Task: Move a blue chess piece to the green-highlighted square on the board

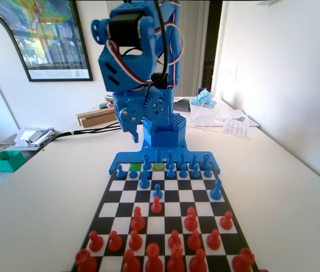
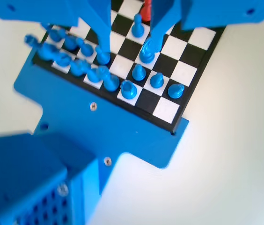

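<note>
1. In the wrist view the gripper (image 2: 127, 44) hangs from the top edge with its two jaws apart and nothing between them; chequered squares show through the gap.
2. The chessboard (image 2: 183, 74) lies below, its blue back rows clustered toward 9 o'clock of the jaws.
3. A blue piece (image 2: 146, 52) sits touching or just beside the right-hand jaw's tip, toward 4 o'clock of the gap; whether that jaw overlaps it I cannot tell.
4. Pieces stand upright, long axis vertical.
5. In the fixed view the green-highlighted squares (image 1: 159, 166) lie in the board's far row at 12 o'clock, just before the blue arm (image 1: 140, 62).
6. Judged: the jaws must shift rightward to straddle that piece.
</note>
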`<state>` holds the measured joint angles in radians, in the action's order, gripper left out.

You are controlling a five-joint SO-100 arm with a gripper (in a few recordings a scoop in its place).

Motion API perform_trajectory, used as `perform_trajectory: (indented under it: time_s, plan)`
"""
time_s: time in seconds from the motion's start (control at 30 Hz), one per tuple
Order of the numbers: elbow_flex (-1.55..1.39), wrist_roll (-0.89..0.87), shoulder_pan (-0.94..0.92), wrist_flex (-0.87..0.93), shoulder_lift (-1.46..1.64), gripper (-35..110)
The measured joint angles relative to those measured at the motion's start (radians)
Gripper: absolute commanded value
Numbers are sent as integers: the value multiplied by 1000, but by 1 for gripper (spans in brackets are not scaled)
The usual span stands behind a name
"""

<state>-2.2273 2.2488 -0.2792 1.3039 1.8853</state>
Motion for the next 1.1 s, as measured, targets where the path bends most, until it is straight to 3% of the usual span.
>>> perform_trajectory:
  time_s: [0.3,0.5,0.8,1.1]
  plan:
    - [-183,-325,32,-167,149,13]
    - [-249,-350,23,-239,164,12]
    - [-259,-101,121,-258,153,13]
    - [-169,311,195,-133,133,17]
